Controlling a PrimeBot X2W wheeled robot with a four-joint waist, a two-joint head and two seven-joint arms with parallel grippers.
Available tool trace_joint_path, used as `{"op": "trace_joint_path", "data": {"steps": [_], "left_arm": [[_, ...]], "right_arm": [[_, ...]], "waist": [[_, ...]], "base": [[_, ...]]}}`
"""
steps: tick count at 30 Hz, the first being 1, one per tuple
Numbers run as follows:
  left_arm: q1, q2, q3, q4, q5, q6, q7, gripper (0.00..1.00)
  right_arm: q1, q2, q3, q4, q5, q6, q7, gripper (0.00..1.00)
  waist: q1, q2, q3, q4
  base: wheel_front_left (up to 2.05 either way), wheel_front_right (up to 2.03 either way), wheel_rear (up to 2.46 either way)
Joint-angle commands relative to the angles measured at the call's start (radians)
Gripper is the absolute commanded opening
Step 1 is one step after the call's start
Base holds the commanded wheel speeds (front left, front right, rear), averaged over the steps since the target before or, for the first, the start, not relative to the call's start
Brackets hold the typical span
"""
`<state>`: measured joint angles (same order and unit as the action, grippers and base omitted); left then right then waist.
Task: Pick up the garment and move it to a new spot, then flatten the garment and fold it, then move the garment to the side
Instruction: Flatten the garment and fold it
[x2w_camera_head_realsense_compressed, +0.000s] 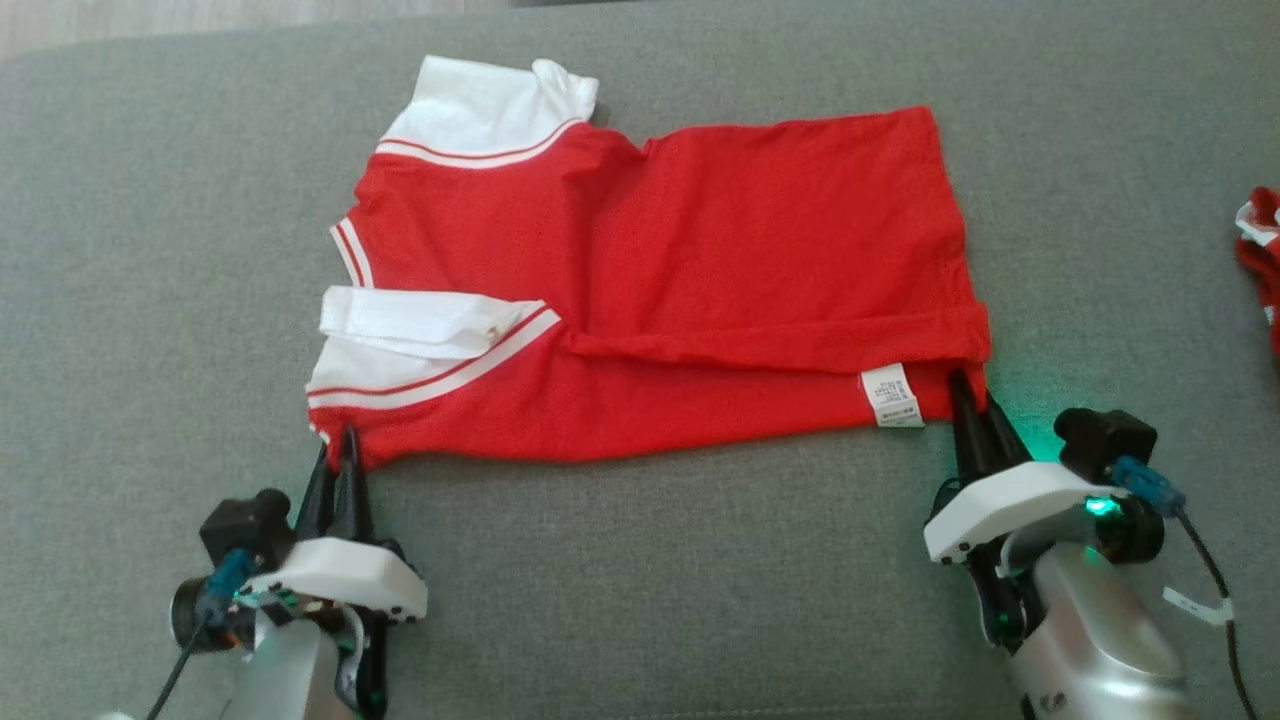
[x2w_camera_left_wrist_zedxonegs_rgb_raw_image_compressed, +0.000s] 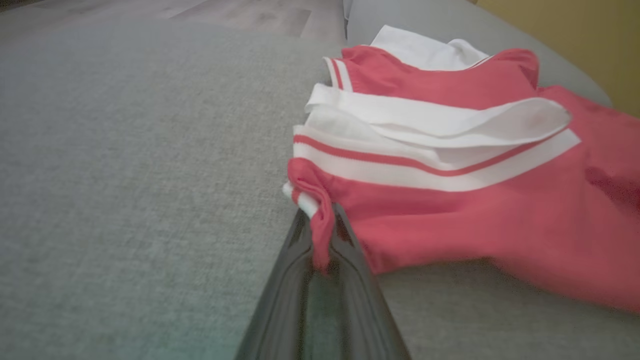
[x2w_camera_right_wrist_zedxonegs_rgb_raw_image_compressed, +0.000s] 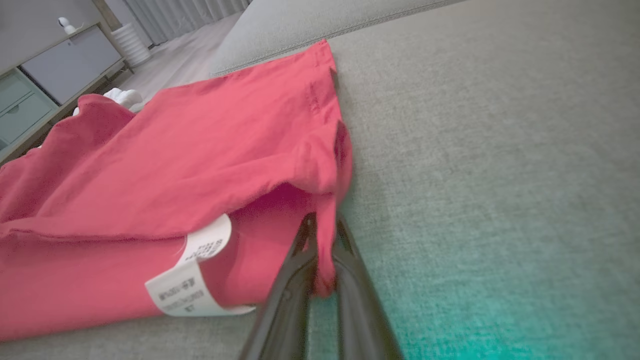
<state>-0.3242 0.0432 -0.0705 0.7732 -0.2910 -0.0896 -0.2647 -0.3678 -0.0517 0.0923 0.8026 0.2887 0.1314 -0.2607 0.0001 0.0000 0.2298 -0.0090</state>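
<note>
Left claw: pinching the red shirt at its sleeve-side corner, far left of the care label.
Red shirt: spread on the grey cushion, with the care label on its near edge.
Right claw: pinching the hem corner just right of the care label.
Your fold: raise both corners evenly, keep the edge taut, and carry it beyond the care label.
</note>
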Motion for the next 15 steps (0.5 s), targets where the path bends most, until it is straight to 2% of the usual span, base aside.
{"op": "trace_joint_path", "data": {"steps": [1, 8, 15], "left_arm": [[0.014, 0.007, 0.017, -0.073, 0.008, -0.006, 0.003, 0.0], [0.044, 0.007, 0.076, -0.257, 0.078, 0.018, 0.003, 0.0], [0.16, 0.007, 0.089, -0.268, 0.119, 0.027, 0.003, 0.0]], "right_arm": [[-0.007, 0.001, 0.02, -0.031, 0.018, -0.001, -0.001, 0.0], [-0.039, 0.001, -0.015, -0.096, 0.089, -0.001, -0.001, 0.0], [0.006, 0.001, 0.0, -0.023, 0.165, -0.001, -0.001, 0.0]], "waist": [[-0.0001, 0.0, -0.016, 0.003], [-0.0001, 0.0, -0.124, 0.001], [-0.0001, 0.0, -0.24, -0.011]], "base": [[0.0, 0.0, 0.0], [0.0, 0.0, 0.0], [0.0, 0.0, 0.0]]}}
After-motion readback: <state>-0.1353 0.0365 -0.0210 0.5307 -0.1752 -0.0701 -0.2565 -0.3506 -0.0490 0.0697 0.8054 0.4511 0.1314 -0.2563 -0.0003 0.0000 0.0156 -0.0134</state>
